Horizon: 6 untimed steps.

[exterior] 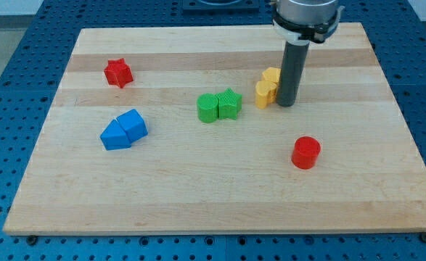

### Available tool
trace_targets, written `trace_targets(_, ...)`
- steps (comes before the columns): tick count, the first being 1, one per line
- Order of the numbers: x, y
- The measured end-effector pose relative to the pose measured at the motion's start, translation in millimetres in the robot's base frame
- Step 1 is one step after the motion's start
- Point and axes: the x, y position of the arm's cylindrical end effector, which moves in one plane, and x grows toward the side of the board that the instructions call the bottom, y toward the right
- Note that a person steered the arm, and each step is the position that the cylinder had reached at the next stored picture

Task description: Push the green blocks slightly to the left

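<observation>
A: Nearest you, what sits there?

B: Look at the red cylinder (306, 152), low at the view's right.

A: And the green blocks?

B: You'll find the green cylinder (207, 107) touching the green star (230, 103) mid-board. My tip (286, 104), a bare rod holding nothing, stands to their right, just beside the yellow blocks (268, 88).

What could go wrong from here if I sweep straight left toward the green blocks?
My tip sits at the right edge of the yellow blocks, which lie between it and the green blocks. A straight leftward sweep would likely shove the yellows into the greens. The two greens touch, so an off-centre contact may split or rotate them. Pushed too far, they could drift toward the blue blocks.
</observation>
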Motion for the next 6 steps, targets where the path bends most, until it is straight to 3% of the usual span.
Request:
trace_targets(2,28,19)
trace_targets(6,16,-93)
